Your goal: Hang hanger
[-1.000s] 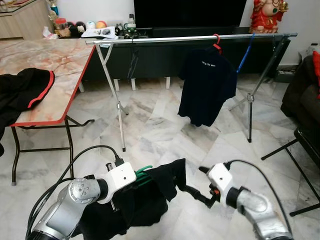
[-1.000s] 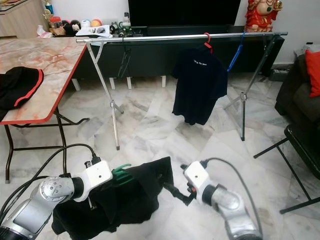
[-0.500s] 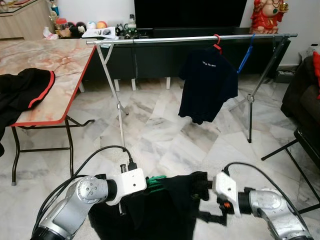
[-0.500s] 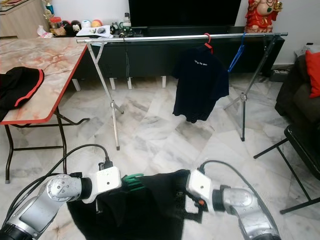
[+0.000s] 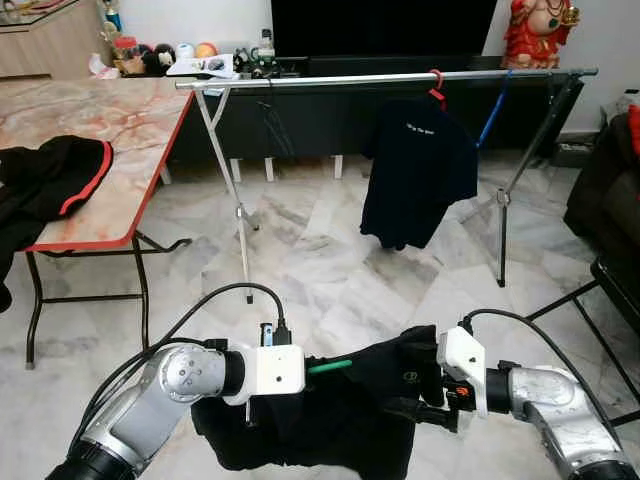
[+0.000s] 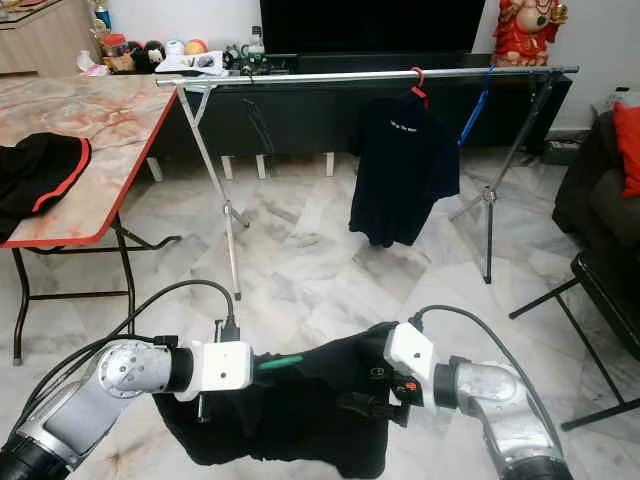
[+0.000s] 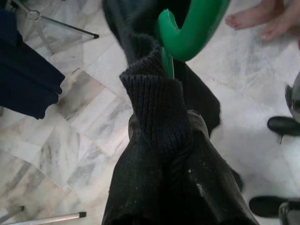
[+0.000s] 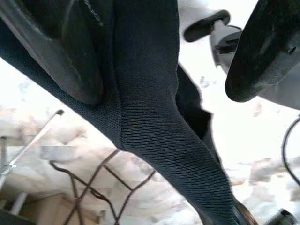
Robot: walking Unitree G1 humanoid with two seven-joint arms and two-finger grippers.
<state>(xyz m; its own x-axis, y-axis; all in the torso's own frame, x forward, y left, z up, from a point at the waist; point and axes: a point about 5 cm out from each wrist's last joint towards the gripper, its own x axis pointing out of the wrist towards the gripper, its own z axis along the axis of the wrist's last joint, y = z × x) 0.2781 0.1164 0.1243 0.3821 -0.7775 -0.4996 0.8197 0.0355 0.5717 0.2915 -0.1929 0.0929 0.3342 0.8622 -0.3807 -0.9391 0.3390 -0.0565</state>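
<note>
Low between our arms, we hold a black shirt (image 5: 330, 410) on a green hanger (image 5: 328, 367). Our left gripper (image 7: 161, 136) is closed on the cloth. Our right gripper (image 8: 164, 61) stands open, its fingers (image 8: 56, 51) astride a fold of shirt without clamping it. Far ahead stands the rack (image 5: 380, 78), a dark shirt (image 5: 417, 170) hanging right. Most of the hanger is hidden.

Green hanger (image 7: 187, 28) looks like smooth, glossy plastic; black garment (image 7: 164, 126) is matt ribbed knit cloth. Clothes rack (image 5: 390, 78) shines as bare polished metal. Floor (image 5: 320, 260) is glossy veined marble, folding table (image 5: 100, 130) a marble-look glossy top, red-edged.
</note>
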